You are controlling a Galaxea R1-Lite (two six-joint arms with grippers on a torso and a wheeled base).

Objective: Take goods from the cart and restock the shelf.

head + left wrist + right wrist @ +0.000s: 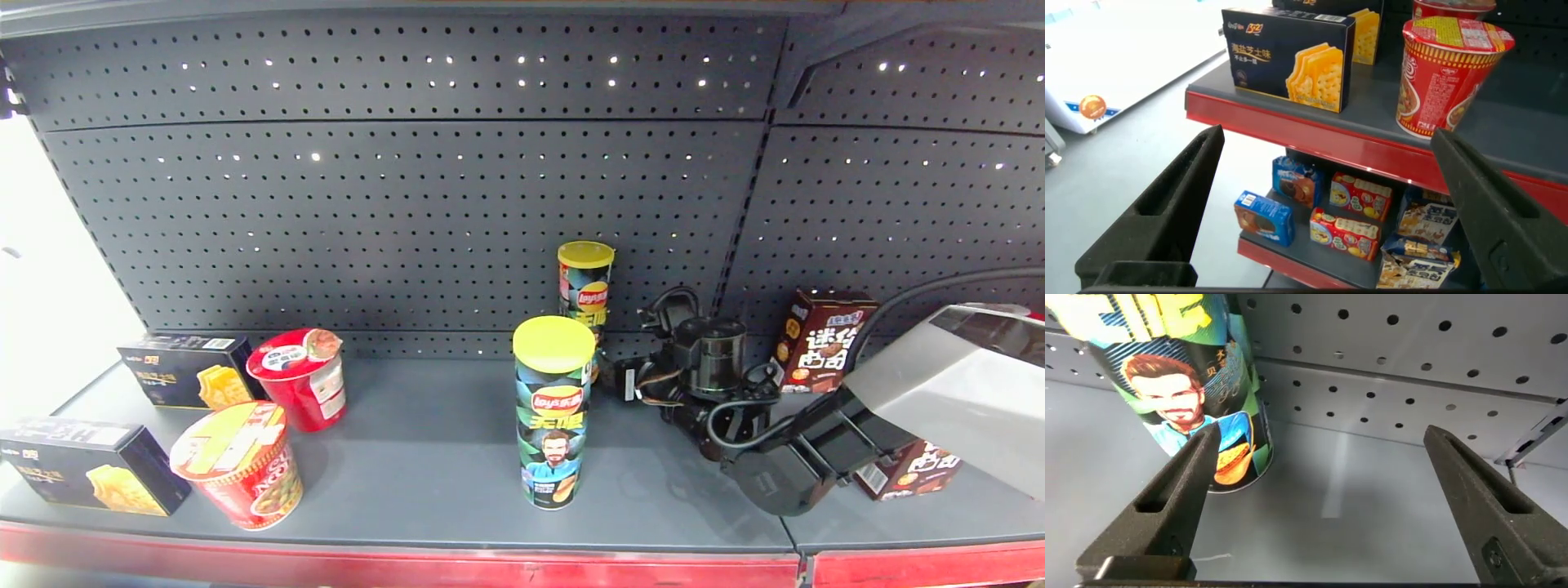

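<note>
Black fingers (1167, 506) of the right end effector (1323, 449) stand wide apart with nothing between them. They sit low over the grey shelf (424, 465) and point toward its perforated back panel (392, 212). Just beside one finger stands the rear crisp can (585, 286), upright under a yellow lid and close against the back panel. Whether finger and can touch cannot be told. From the head camera, the right arm comes in from the right side of the shelf, with its wrist just right of that can.

Nearer the front edge and left of the arm, a front crisp can (555, 412) of the same kind stands upright, apart from the rear one. Right of the arm, a brown box (824, 339) stands at the back. A second brown box (910, 474) sits nearer the front, partly hidden by the arm.

The left end effector (1327, 139) is likewise spread open and holds nothing. It hangs out in front of the shelf's red front lip (1290, 131), at the shelf's left part. Beyond it, a dark cracker box (1290, 57) sits at the front edge, with a red noodle cup (1449, 73) just to its right. Behind these stand a second dark box (192, 371) and a second noodle cup (300, 378). Below the lip, a lower shelf (1294, 258) carries small colourful packs (1347, 220).
</note>
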